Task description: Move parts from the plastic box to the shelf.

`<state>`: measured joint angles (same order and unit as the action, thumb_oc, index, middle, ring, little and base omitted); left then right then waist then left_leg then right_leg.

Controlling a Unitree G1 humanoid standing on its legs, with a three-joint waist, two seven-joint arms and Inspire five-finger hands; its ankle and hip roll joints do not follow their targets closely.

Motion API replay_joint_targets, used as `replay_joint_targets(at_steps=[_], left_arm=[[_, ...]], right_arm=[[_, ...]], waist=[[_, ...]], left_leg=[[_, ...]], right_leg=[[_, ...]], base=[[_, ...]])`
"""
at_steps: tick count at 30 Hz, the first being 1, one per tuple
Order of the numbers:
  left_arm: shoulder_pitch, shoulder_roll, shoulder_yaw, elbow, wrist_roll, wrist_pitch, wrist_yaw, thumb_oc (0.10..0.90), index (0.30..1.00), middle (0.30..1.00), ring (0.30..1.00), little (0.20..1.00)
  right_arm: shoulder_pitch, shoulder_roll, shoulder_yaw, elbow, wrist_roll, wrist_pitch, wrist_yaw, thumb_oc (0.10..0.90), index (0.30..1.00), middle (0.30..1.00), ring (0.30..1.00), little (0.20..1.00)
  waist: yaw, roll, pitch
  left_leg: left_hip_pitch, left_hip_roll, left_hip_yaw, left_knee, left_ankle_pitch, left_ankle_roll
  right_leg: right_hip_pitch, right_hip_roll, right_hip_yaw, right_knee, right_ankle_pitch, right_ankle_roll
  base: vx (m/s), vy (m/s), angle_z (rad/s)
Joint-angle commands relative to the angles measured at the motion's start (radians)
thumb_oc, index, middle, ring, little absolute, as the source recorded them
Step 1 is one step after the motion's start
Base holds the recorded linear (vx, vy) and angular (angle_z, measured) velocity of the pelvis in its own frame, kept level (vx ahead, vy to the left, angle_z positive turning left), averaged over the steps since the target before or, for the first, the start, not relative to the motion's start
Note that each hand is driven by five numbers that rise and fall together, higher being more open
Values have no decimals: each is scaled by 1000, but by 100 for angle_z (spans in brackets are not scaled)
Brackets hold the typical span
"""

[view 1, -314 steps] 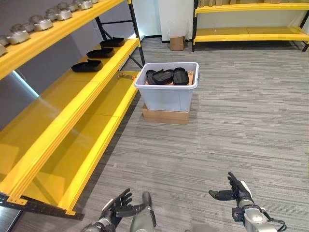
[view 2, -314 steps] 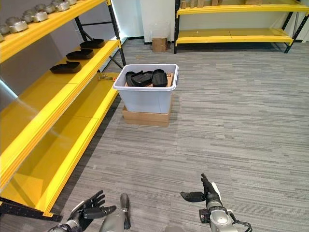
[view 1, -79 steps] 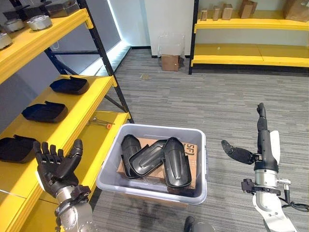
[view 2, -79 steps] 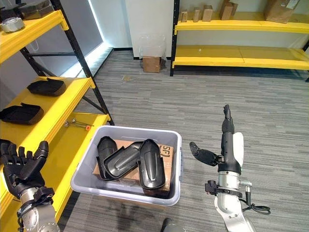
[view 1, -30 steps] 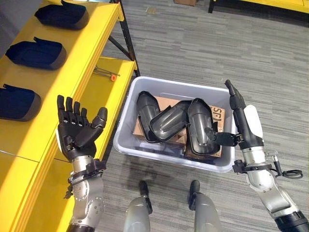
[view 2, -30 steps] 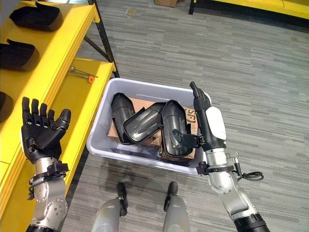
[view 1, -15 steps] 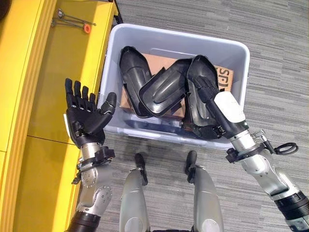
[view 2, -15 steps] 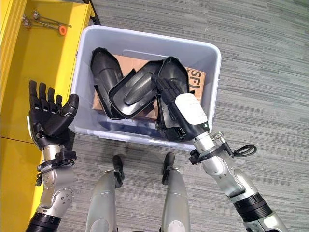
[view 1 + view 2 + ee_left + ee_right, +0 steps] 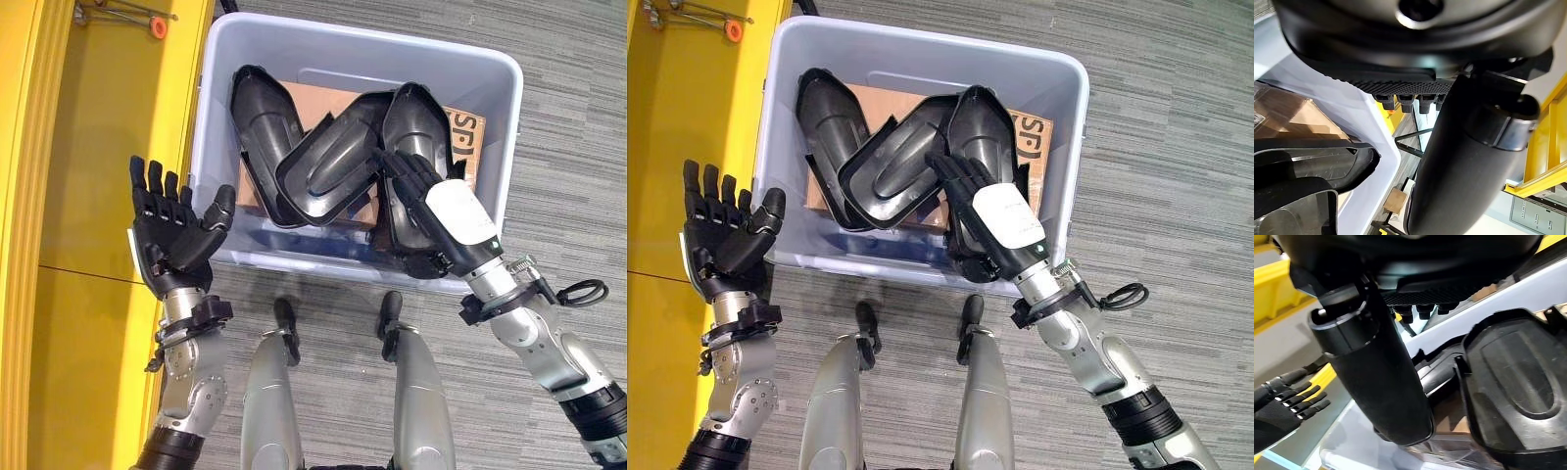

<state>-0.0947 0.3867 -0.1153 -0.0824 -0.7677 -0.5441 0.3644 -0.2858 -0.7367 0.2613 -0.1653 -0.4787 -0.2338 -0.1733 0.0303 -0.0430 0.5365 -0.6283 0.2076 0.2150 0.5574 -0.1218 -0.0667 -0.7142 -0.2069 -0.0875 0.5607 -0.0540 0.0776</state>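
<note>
In the left eye view, the right hand (image 9: 438, 217) is reaching down into the plastic box (image 9: 505, 117), its fingers lying straight over the rightmost black part (image 9: 416, 122) and its thumb tucked by that part's near end; it is not gripping anything. Two more black moulded shells are sitting in the box, a middle part (image 9: 328, 166) leaning across a left part (image 9: 260, 117), all resting on a brown cardboard box (image 9: 323, 98) inside it. The left hand (image 9: 171, 240) is hovering open, palm up and holding nothing, just outside the box's left wall, over the yellow shelf (image 9: 88, 176). A small tool with an orange tip (image 9: 147, 22) is lying on that shelf near the box's far corner.

In the right eye view, the same reach is showing: the right hand (image 9: 994, 220) is spreading flat across the rightmost part (image 9: 975, 127), while the left hand (image 9: 725, 245) is waiting with fingers extended.

In the left wrist view, the box's pale wall (image 9: 1352, 122) and a dark part's rim (image 9: 1317, 161) are showing past the straight fingertips.

In the right wrist view, the rightmost part (image 9: 1518, 391) is lying just beside the thumb (image 9: 1376, 377), uncurled.

The step in hand looks like the pickup of a part. The next move is probably calling for the fingers and thumb to close round the shell's edge before lifting it clear of its neighbour and the box wall.
</note>
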Motion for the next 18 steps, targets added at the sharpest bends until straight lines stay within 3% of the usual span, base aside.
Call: replay_joint_targets(at_steps=[1,6,12,18], left_arm=[[-3,71,45,-140,101,-125,-24,900,1000,1000,1000,1000],[-5,72,38,-134,95,-133,-25,900,1000,1000,1000,1000],[-5,66,34,-142,106,-128,-9,900,1000,1000,1000,1000],[-5,66,33,-142,106,-128,-9,900,1000,1000,1000,1000]], right_arm=[[-63,-35,-33,-132,-70,-6,-75,900,1000,1000,1000,1000],[-42,-39,-60,-110,-159,43,-176,900,1000,1000,1000,1000],[-29,-34,-93,-99,-181,115,-217,900,1000,1000,1000,1000],[-28,-34,-94,-100,-181,116,-217,900,1000,1000,1000,1000]], waist=[[-11,2,-17],[-22,3,-17],[-32,3,-17],[-32,3,-17]], left_leg=[[-22,-67,-31,21,-88,34],[-23,-66,-24,19,-88,34],[-21,-64,-17,9,-87,33],[-21,-64,-16,9,-87,33]], right_leg=[[57,59,-9,-28,-70,34],[50,64,-5,-24,-72,35],[45,69,-1,-29,-72,36],[45,69,-1,-28,-72,37]], base=[[0,0,0],[0,0,0],[0,0,-1],[0,0,-6]])
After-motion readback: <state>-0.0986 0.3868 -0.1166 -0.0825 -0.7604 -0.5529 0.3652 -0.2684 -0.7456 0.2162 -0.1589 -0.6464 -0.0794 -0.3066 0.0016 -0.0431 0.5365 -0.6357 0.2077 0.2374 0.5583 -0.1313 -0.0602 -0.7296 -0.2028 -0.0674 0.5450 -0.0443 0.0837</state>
